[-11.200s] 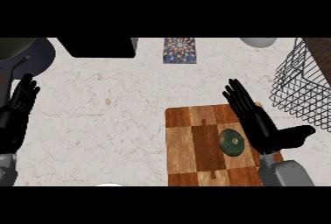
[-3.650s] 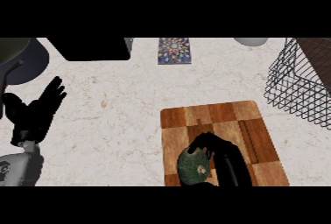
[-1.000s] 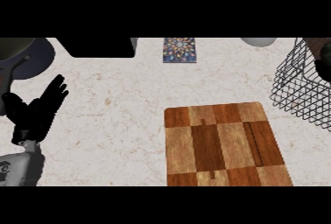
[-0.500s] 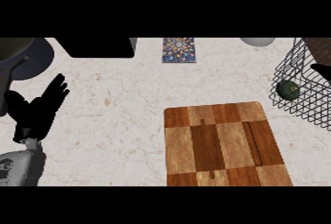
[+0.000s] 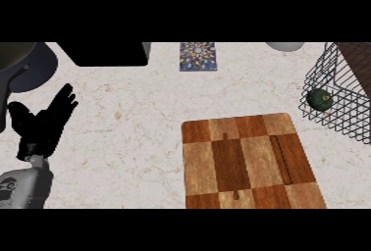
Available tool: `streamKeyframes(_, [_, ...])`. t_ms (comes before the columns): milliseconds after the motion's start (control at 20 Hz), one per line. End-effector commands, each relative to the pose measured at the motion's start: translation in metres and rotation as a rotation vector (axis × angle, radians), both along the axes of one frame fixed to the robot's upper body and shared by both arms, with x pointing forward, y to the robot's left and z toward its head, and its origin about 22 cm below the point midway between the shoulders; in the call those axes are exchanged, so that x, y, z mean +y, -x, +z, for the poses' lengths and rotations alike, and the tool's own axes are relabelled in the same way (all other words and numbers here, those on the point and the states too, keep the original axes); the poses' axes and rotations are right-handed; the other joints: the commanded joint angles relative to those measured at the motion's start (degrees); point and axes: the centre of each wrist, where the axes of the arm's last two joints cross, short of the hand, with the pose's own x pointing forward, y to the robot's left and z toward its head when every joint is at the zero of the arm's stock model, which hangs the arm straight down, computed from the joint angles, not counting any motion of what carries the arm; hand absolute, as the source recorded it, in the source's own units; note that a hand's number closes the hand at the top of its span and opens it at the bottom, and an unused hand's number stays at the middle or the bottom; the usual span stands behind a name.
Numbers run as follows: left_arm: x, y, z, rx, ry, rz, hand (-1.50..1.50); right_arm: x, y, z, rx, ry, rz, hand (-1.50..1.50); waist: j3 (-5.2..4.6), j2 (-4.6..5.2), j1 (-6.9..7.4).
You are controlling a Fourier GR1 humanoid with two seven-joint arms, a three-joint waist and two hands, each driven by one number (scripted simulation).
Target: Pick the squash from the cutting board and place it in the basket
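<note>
Squash (image 5: pixel 319 99) gone from cutting board (image 5: pixel 250 162) since 3.6 s ago, now lying inside wire basket (image 5: pixel 339 122) | position: well to the right of left hand (image 5: pixel 43 125), beyond the board | left hand: released, fingers straight, holding nothing | right hand: out of view

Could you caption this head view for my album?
Squash sits inside the wire basket, beyond the wooden cutting board; left hand rests open at left.

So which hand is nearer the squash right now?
Right, most likely: only the left hand shows, resting open at the left side of the counter, far from the squash in the basket at the right. The right hand is out of view.
</note>
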Motion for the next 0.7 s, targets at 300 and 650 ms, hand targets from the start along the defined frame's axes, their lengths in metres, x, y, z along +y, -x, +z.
streamKeyframes(300, [0.001, 0.009, -0.006, -0.005, -0.004, 0.007, 0.00, -0.111, 0.126, 0.007, -0.058, -0.146, 0.035, -1.50, 0.04, -0.06, -0.75])
streamKeyframes(650, [0.023, 0.009, 0.001, -0.010, -0.010, 0.014, 0.00, -0.158, 0.212, -0.020, 0.049, -0.153, 0.125, -1.50, 0.02, 0.07, -0.82])
